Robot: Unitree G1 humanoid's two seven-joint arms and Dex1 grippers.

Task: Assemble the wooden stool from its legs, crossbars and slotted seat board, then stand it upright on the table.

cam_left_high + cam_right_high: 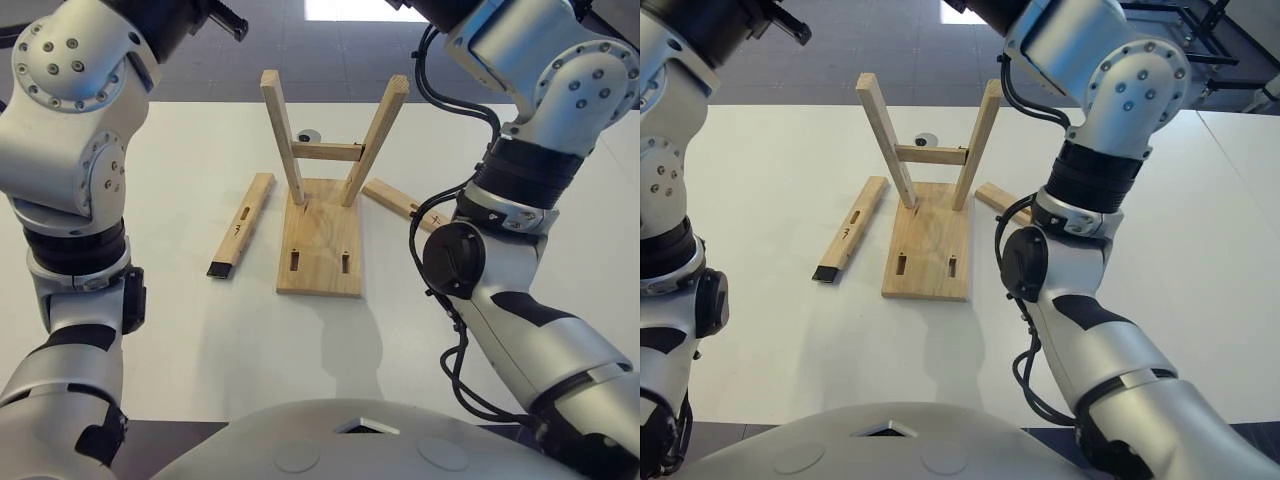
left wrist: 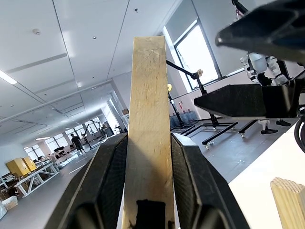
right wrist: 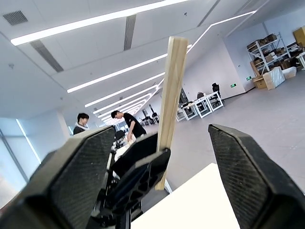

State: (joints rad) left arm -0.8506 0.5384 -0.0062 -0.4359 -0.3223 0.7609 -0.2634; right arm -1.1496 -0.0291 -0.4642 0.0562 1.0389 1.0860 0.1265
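Observation:
The slotted seat board [image 1: 320, 240] lies flat on the white table [image 1: 180, 300]. Two legs [image 1: 283, 135] [image 1: 375, 135] stand in its far slots, leaning apart, joined by a crossbar [image 1: 327, 152]. Its two near slots are bare. One loose leg [image 1: 241, 224] lies left of the board, another [image 1: 395, 200] lies right of it, partly behind my right arm. High over the table, my left gripper [image 2: 148, 138] is shut on a pale wooden bar [image 2: 148, 86]. My right gripper [image 3: 162, 131] is open, facing that bar [image 3: 172, 86] from a short distance.
A small round fitting [image 1: 308, 135] sits in the table behind the standing legs. My right forearm [image 1: 500, 190] hangs over the table's right side, close to the right loose leg. The table's near and left parts are bare. An open hall with benches lies beyond.

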